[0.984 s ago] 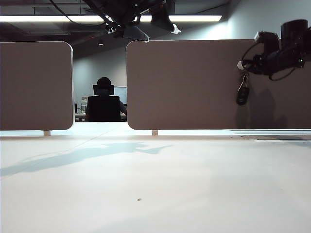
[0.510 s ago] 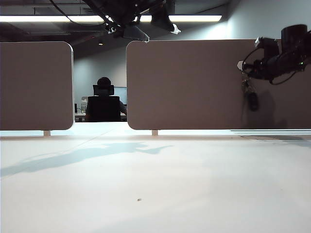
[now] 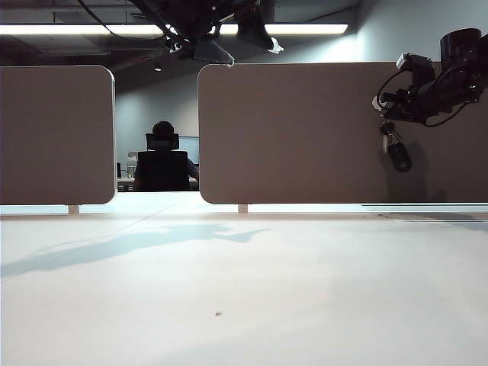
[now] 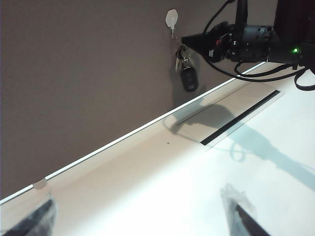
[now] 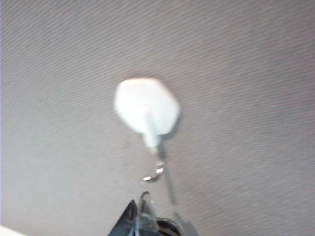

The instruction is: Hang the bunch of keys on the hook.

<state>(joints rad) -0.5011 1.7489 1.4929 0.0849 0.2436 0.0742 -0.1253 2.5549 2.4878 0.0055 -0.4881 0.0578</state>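
The right pincer is up at the brown panel, closed on the top of the keys, right beside the hook. The bunch hangs from the pincer tips, its long black fob pointing down along the panel face and tilted slightly in the exterior view, where the keys dangle below the right pincer.

In the right wrist view the hook shows as a pale hexagonal pad with a thin metal prong below it. The closed tips of the right pincer sit just under that prong, a sliver of metal showing between them. The ring appears to lie just below the prong and close to the panel, so the coming move likely turns on lifting the ring over the prong's tip and letting it settle; whether it has already caught cannot be told.

The left pincer stands open, high over the worktop and well apart from the hook. The right arm is far nearer.
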